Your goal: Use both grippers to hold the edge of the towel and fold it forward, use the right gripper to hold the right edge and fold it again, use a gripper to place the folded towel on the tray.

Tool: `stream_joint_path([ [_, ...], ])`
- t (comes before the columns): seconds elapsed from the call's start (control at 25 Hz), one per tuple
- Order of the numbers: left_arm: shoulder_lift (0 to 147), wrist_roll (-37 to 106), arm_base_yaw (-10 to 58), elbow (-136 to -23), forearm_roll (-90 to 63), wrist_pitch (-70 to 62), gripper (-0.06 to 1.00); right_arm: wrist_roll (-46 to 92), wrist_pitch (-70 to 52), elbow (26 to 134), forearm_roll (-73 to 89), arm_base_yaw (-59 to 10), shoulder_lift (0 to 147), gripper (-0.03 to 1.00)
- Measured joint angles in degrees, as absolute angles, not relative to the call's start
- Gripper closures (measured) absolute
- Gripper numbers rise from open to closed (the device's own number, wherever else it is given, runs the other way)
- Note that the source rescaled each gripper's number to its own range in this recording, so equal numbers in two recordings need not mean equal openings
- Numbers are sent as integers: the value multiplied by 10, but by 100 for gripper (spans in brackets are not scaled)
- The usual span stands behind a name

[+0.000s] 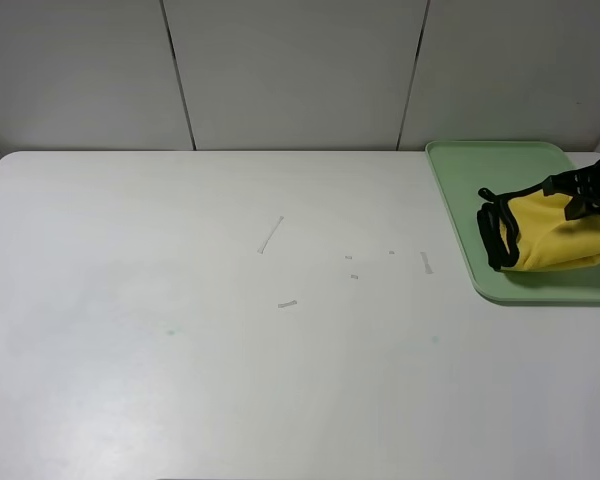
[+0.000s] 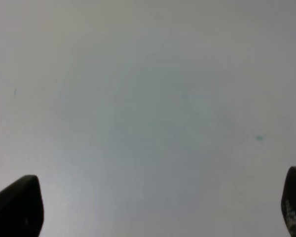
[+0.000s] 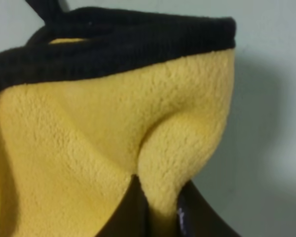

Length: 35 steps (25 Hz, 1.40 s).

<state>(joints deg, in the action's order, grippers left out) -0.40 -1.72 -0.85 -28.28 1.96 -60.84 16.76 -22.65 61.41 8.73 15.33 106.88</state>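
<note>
The folded yellow towel with black trim (image 1: 555,235) lies on the green tray (image 1: 460,170) at the right of the table. My right gripper (image 1: 580,200) reaches in from the right edge and sits on the towel's top. In the right wrist view the gripper (image 3: 160,197) is shut on a raised fold of the yellow towel (image 3: 89,138), with the tray's surface (image 3: 271,98) behind. My left gripper (image 2: 158,205) is open and empty over bare table; only its two fingertips (image 2: 19,205) show. The left arm is out of the exterior view.
The white table (image 1: 180,350) carries a few small grey tape marks (image 1: 270,235) near its middle. A panelled grey wall (image 1: 300,70) stands behind the table. The tray reaches the right edge of the exterior view.
</note>
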Motion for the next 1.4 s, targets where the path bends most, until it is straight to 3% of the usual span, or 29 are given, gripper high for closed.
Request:
stream_joint_path([
  [0.2,-4,-17,-8,-283,20,-608,-2,168,-217,614,87,153,1069,89],
  [0.28,-4,-17,-8,-283,20,-608,-2,169,-218,614,87,153,1069,82],
  [0.32,-4,-17,-8,-283,20,-608,-2,174,-221,614,87,153,1069,69],
  [0.44,-4,-17,-8,-283,20,-608,-2,193,-224,614,87,153,1069,18],
  [0.48,-4,-17,-8,-283,20,-608,-2,195,-222,614,88,153,1069,9],
  [0.56,-4,-17,-8,-283,20,-608,-2,196,-220,614,89,153,1069,1],
  [0.96,-4,-17,-8,-283,20,-608,-2,197,-237,614,91,153,1048,-3],
  [1.4,-4,-17,-8,-283,20,-608,-2,174,-410,612,103,131,864,-3],
])
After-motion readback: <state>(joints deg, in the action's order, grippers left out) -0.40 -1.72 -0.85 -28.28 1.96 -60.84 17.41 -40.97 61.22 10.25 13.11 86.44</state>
